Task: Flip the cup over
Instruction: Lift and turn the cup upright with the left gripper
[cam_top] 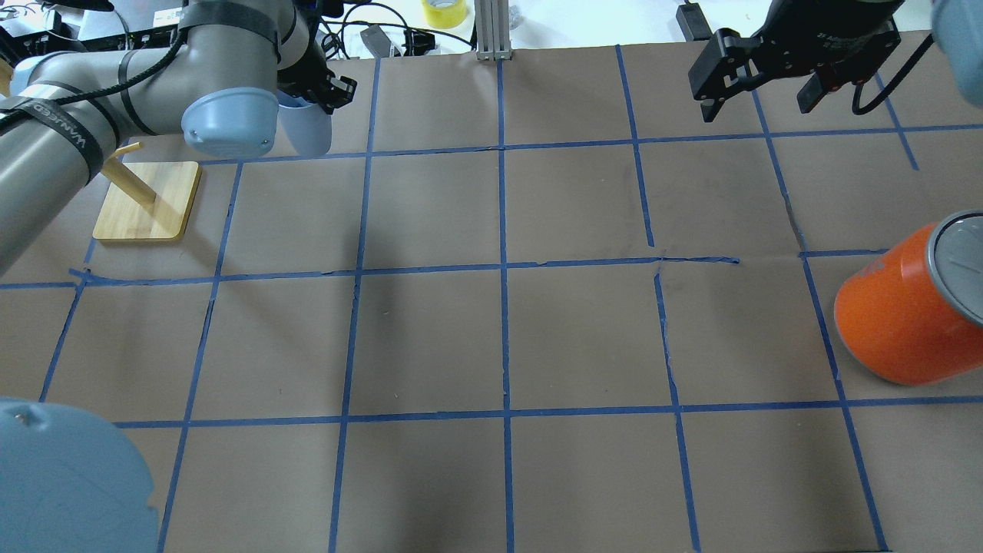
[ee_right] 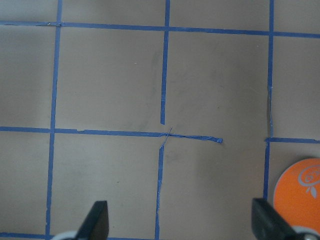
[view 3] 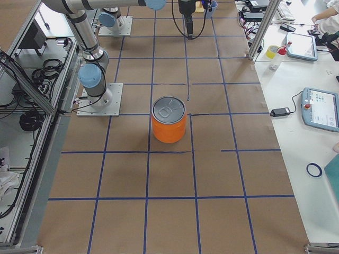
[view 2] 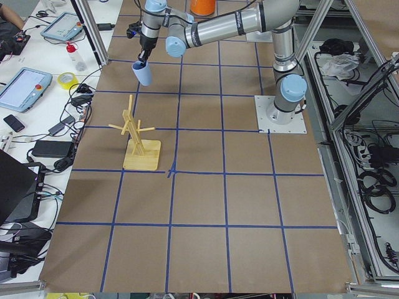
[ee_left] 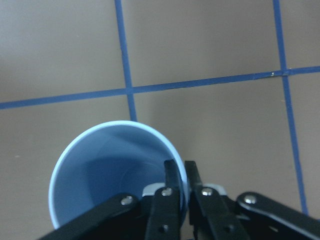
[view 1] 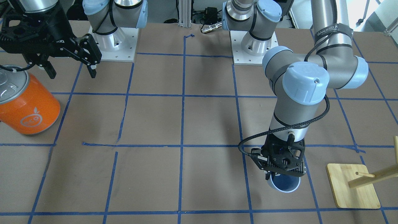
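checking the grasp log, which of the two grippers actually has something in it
The left gripper: it pinches the cup by its wall, mouth up. The right gripper hangs open and empty near the orange can.

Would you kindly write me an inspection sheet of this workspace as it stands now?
Surface: table covered in brown paper, with a blue tape grid; some strips are crooked.
Job's things: cup, mouth up, held at its rim.
Clutter: orange can with a silver top, upright near the right hand; wooden peg stand beside the cup.
Hands: left hand is shut on the cup's wall, one finger inside and one outside. Right hand is open and empty, above the table.
Cables: black cable loops loosely off the left wrist.
Surroundings: teach pendants on a side bench; yellow tape roll past the table's far edge.
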Robot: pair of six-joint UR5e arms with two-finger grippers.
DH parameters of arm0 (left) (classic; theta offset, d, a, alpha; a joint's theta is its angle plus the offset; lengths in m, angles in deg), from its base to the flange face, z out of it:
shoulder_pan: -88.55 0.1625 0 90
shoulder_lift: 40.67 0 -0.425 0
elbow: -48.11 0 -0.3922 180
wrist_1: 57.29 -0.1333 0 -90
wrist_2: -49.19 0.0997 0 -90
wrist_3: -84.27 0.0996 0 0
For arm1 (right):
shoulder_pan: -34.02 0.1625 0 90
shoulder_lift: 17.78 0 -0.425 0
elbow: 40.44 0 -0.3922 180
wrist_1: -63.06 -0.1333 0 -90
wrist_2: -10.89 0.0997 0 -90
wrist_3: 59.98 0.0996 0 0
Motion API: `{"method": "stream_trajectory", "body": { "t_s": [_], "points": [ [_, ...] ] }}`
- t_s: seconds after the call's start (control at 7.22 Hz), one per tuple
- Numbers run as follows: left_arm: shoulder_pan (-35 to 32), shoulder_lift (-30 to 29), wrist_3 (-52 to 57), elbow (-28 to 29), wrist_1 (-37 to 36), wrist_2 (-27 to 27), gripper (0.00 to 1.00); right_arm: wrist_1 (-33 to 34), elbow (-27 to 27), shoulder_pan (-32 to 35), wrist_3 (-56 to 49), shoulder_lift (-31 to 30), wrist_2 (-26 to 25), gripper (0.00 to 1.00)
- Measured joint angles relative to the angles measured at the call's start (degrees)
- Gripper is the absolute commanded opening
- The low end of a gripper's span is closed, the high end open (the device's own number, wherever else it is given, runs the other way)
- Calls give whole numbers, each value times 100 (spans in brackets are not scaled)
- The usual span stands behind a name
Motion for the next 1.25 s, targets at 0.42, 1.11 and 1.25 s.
{"method": "stream_trajectory", "body": {
  "t_s": [0.42,1.11,1.25],
  "points": [
    [302,-354,317,-424,-907,-9,0,-52,5,2,-365,-35,25,100],
    [567,-424,225,-929,-1156,-32,0,-56,8,5,-491,-42,17,100],
    [570,-423,206,-962,-1160,-29,0,-57,8,5,-460,-45,15,100]
  ]
}}
